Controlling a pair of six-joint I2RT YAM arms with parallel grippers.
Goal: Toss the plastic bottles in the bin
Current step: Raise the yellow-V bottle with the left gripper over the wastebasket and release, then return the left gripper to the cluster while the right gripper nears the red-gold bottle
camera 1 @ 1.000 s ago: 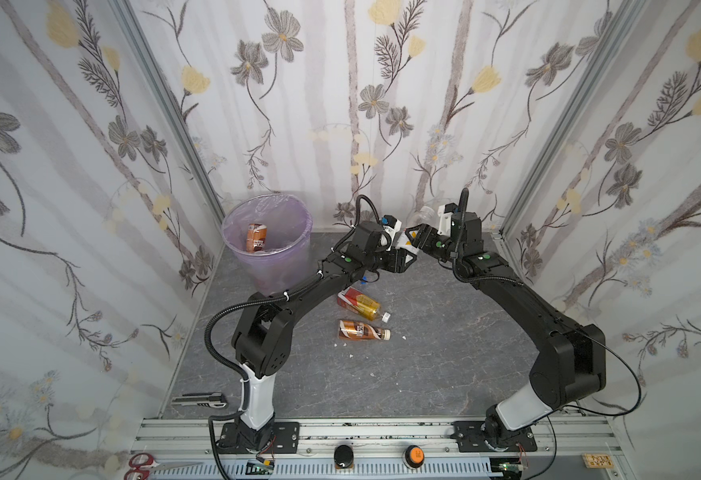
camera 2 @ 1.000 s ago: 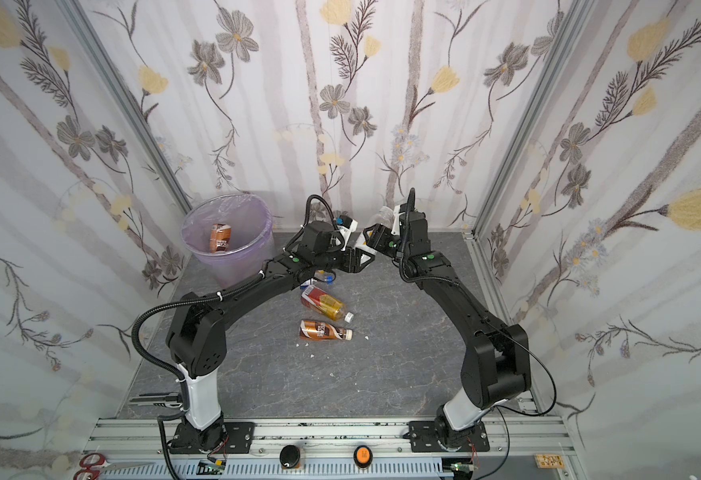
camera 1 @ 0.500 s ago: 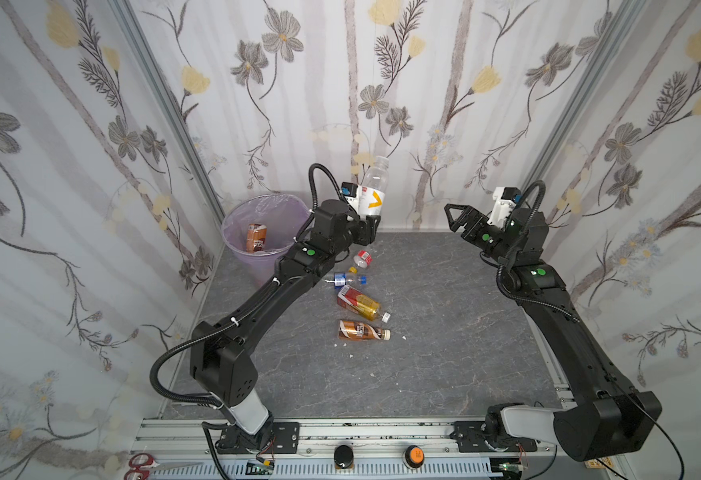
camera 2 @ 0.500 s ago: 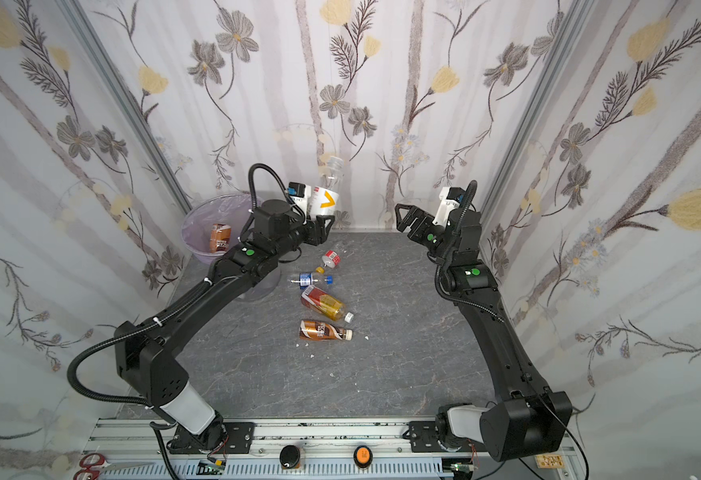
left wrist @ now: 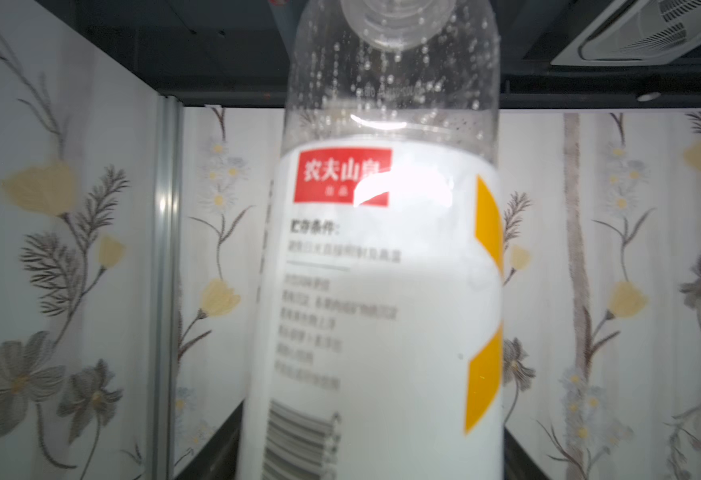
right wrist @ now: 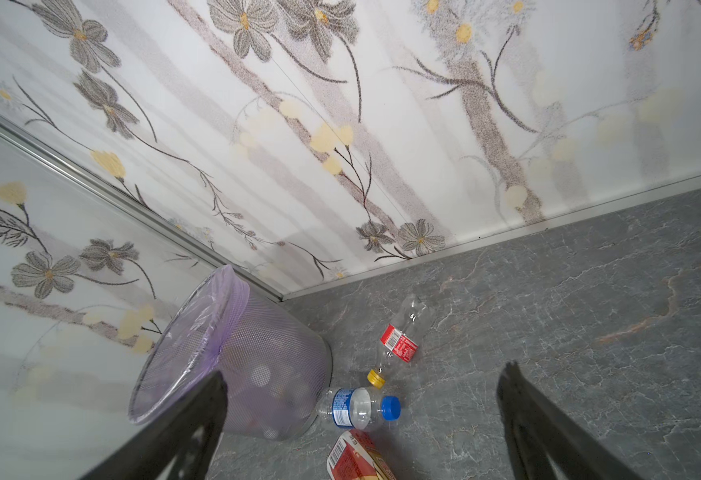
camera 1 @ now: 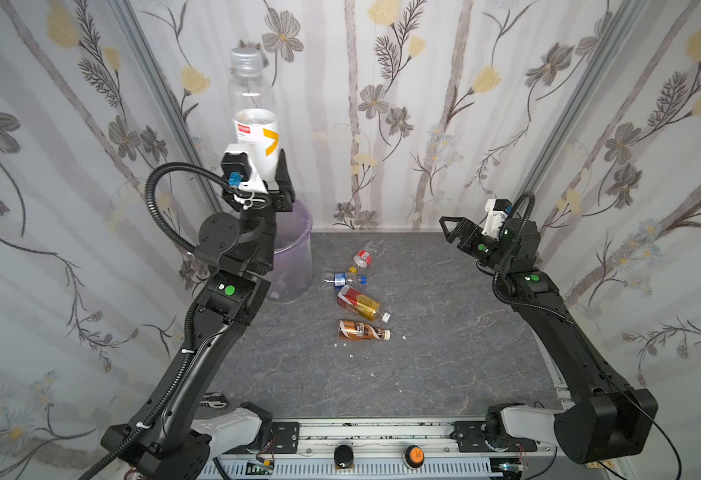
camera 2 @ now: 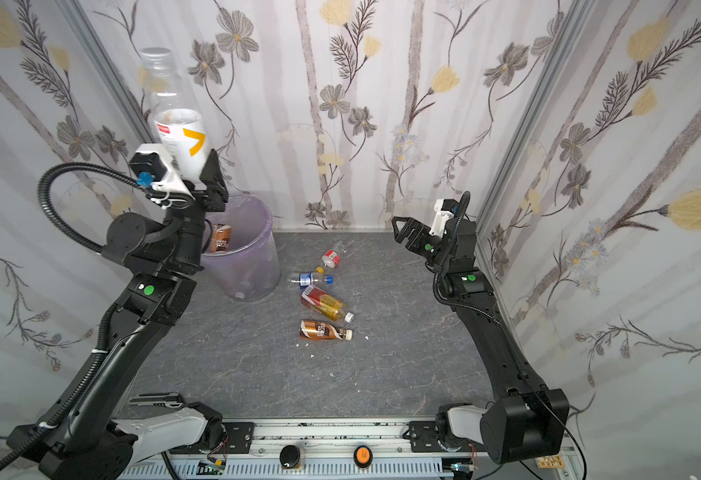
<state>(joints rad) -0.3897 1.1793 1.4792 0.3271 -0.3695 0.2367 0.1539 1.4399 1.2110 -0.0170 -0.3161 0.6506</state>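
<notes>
**Bimanual cell, 2 arms, seen from above and from each wrist.** The surface is a grey, marble-veined slab. It is enclosed on 3 sides by walls papered with grey and yellow flowers. Aluminium posts mark the 2 rear corners, and a metal rail with a black knob and an orange button runs along the front edge.

The bin, pale purple with a clear liner, stands in the rear left corner. In a top view a brown-labelled bottle shows inside it.

The left tool is raised high on the bin's side of the cell. It is partly closed on the lower body of the white-labelled bottle, which stands upright, cap uppermost. The right tool hangs over the right rear of the surface, its jaws fully spread with nothing between them.

4 bottles lie on their sides near the bin, in a rough line from rear to front:
- the yellow-capped bottle
- the blue-capped bottle
- the red-and-gold bottle
- the coffee-brown bottle

Small white scraps lie near the last.
</notes>
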